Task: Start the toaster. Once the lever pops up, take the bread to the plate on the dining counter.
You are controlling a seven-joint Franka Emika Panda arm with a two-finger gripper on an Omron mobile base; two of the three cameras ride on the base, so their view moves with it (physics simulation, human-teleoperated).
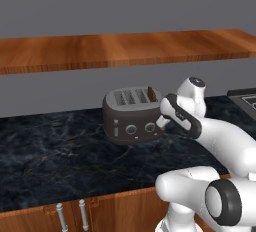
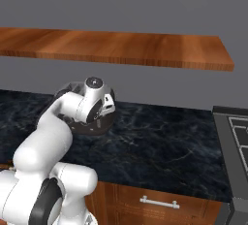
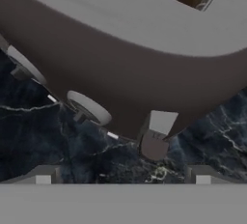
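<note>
The gripper (image 3: 123, 177) stood with its jaws spread wide and nothing between them, its two fingertips (image 3: 43, 175) low in the hand view over the dark marble counter (image 3: 53, 141). Just above and slightly right of the midpoint between them, the pale slider lever (image 3: 161, 121) jutted from the toaster's front, its darker outer end facing the hand. It lay near the gripper but apart from it, with no contact to be seen. A round knob (image 3: 89, 106) sat to the lever's left in that view.

In the left base view, the hand reached in at the right front corner of the toaster (image 1: 131, 113), which stood at the centre of the frame on the black counter, well back from the front edge. The bread (image 1: 151, 94) showed as a brown sliver in the rightmost slot; in the hand view it appeared as a brown patch at the upper right. In the right base view the toaster hid mostly behind the wrist at centre left.

As a judgement, starting the toaster had not yet been done. The lever rode a vertical track, so the push would have to run straight down the front face, with a fingertip set on top of the tab. The hand would need to shift a little toward the lever first.

A wooden shelf (image 1: 125, 48) ran along the wall above.
</note>
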